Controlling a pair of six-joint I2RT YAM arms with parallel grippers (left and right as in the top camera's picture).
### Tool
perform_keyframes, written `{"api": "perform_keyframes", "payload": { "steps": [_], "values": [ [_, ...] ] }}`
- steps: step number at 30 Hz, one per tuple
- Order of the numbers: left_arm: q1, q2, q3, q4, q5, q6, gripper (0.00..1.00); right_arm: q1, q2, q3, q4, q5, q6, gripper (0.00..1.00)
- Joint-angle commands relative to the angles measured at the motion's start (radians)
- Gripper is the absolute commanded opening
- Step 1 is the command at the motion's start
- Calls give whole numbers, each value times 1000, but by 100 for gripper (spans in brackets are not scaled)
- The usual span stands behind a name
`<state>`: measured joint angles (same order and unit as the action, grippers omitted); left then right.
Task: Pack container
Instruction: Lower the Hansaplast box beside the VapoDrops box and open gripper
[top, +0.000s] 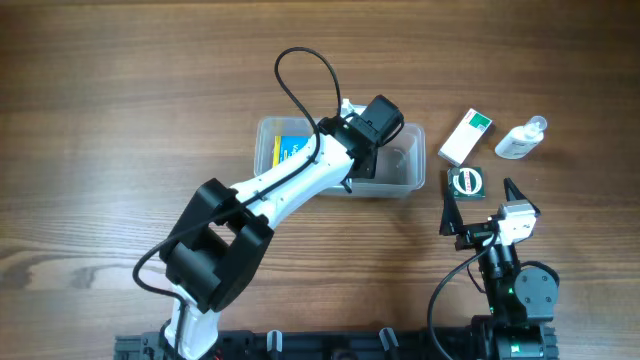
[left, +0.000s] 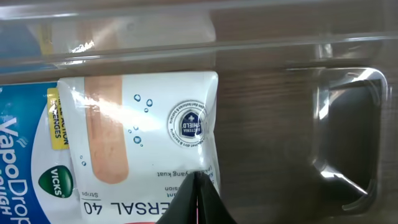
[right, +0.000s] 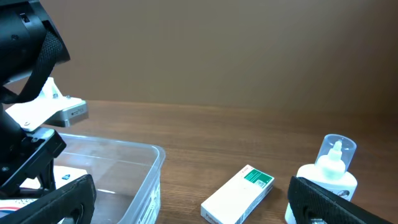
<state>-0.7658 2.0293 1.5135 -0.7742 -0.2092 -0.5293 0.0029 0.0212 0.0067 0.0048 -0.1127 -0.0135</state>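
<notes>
The clear container (top: 262, 150) sat mid-surface (top: 120, 100), a plaster packet (left: 143, 137) inside. The left pincer (left: 199, 198) reached in over that packet, perhaps touching it; whether clenched or released could not be told. The right pincer (top: 480, 200) hung released, jaws wide, beside the container.

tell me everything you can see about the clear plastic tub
The clear transparent plastic rectangular tub is shallow, with rounded corners, a rim and a moulded hollow in its floor. It sits upright and open on the brown wooden table, whose grain shows through it. Inside, toward one end, are a blue Vicks packet and a white plaster pack; the other end is bare. The left gripper reaches down into it, jaws pressed together at the pack's edge. No lid shows.
</notes>
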Motion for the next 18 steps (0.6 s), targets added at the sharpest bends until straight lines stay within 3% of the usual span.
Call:
{"api": "perform_keyframes", "payload": {
  "steps": [1, 18],
  "values": [
    [13, -6, -6, -8, -13, 3, 4, -3, -5, -2, 4, -12, -10, 100],
    [23, 27, -6, 8, -13, -3, 4, -3, -5, -2, 4, -12, -10, 100]
  ]
}}
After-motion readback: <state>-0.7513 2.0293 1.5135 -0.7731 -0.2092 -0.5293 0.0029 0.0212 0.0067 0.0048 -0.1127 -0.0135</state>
